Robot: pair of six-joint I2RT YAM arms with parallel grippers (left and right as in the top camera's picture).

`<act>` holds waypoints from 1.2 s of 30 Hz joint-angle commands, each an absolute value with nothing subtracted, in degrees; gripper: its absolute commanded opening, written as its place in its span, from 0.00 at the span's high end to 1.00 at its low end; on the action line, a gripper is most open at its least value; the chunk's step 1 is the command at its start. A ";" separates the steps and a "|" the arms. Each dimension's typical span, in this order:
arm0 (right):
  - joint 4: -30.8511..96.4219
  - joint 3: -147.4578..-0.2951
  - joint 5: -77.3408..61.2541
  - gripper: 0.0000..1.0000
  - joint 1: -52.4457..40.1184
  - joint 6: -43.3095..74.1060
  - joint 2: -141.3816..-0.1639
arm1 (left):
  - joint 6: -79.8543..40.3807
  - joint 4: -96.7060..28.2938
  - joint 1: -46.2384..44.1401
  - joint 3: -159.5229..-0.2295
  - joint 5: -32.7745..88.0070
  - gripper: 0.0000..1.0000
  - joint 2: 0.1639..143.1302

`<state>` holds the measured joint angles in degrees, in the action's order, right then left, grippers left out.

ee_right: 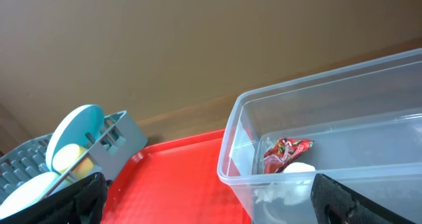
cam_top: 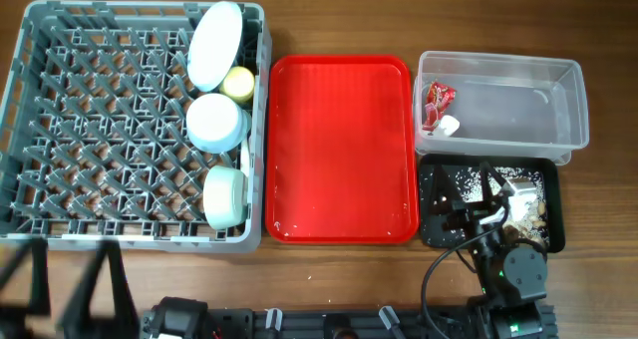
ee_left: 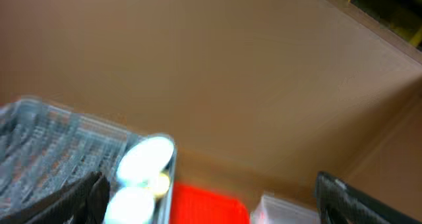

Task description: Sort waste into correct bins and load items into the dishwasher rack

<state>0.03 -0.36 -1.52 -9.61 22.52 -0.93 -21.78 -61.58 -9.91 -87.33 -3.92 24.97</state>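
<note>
Scraps (cam_top: 526, 201) partly behind R arm (cam_top: 506, 264)

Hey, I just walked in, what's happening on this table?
Two robot arms are clearing up after a meal, and it looks nearly done. The dishwasher rack holds the light blue plate, yellow cup and pale green bowl. The red wrapper and tissue wad lie in the clear tub, and the food scraps in the black tray. Both the left gripper and right gripper are open, holding nothing.
</note>
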 commanded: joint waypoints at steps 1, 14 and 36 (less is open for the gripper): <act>-0.10 -0.32 -2.68 0.00 -9.69 23.07 -0.64 | -21.52 -71.18 -9.74 -85.69 0.27 0.00 16.12; -0.10 -0.32 -2.68 0.00 -9.69 23.07 -0.64 | -21.47 -27.68 -3.77 -39.94 4.99 0.00 0.23; -0.10 -0.32 -2.68 0.00 -9.69 23.09 -0.64 | -4.91 -4.36 1.78 -0.32 1.61 0.00 0.21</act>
